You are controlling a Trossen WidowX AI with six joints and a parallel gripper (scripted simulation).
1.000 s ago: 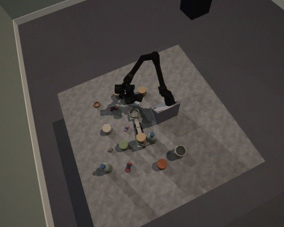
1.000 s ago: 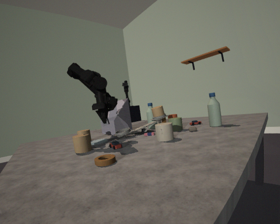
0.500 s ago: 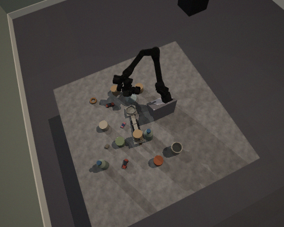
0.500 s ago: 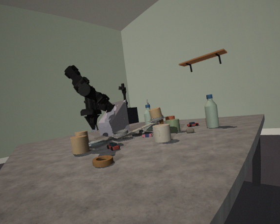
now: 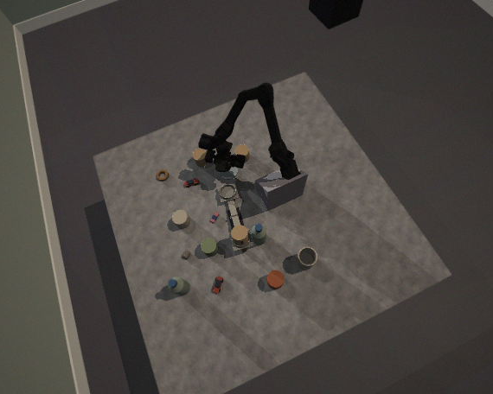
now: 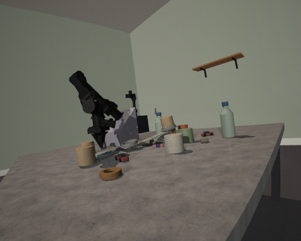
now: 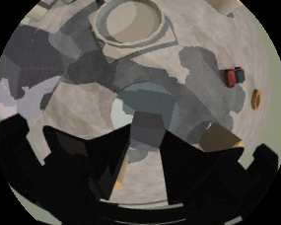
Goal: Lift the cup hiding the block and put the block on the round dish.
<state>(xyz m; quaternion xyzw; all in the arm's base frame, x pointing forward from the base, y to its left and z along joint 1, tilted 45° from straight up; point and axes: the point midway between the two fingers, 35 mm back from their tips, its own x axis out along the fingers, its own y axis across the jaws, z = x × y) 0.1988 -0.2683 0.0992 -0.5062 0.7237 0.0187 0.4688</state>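
Note:
My gripper [image 6: 102,146] [image 7: 145,129] points down, shut on a small dark grey block [image 7: 148,125], just above the round glassy dish [image 5: 229,173] [image 6: 105,154] [image 7: 167,101]. Whether the block touches the dish is unclear. The balance [image 5: 233,211] [image 6: 150,139] is tilted: its end near the dish is low, with an empty ringed pan. A tan cup [image 5: 240,234] [image 6: 167,121] stands on its raised far end. Two more tan cups stand on the table beside the dish, one [image 5: 199,157] [image 6: 85,155] at the left and one [image 5: 242,152] [image 6: 87,143] at the right in the top view. No cup is above the dish.
A pale angular block [image 5: 284,190] [image 6: 127,129] [image 7: 27,64] stands beside the arm's base. A red toy car [image 5: 191,182] [image 6: 122,157] [image 7: 232,77] and an orange ring lie near the dish. A bottle [image 5: 259,234] stands against the cup end; a green cup [image 5: 208,246] is near it.

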